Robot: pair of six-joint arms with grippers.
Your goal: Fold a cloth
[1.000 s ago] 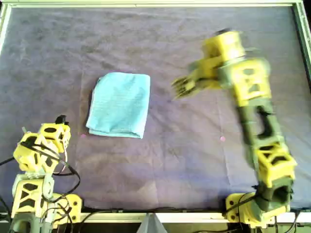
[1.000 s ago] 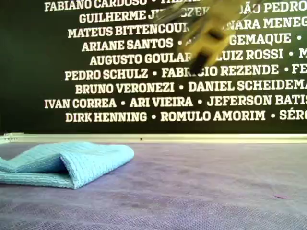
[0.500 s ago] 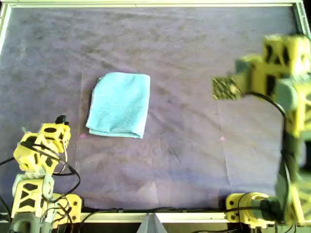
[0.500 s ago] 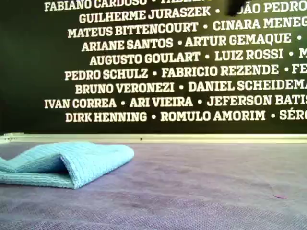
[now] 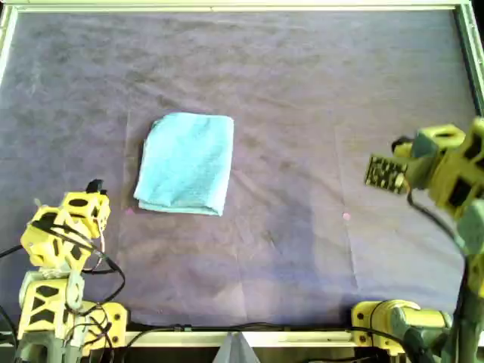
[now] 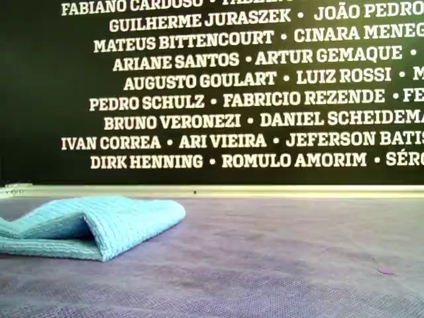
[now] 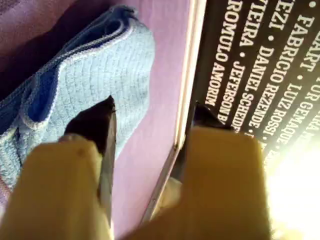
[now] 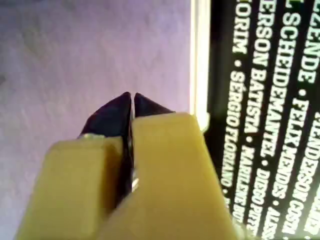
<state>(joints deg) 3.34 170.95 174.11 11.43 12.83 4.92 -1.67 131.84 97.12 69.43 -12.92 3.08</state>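
Folded sky-blue cloth on a purple counter.
We see its hemmed layers stacked, lying at nine o'clock overhead; left hand gapes empty, right hand pinched closed, empty.

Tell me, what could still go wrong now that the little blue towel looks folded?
The light sky-blue terry cloth lies folded but loose: the exterior view shows its top layer arched over a gap, so it might spring open. The left gripper sits open with the cloth's hemmed edge close ahead; a careless move could snag it. The wrinkled purple table covering might bunch under a dragging arm.
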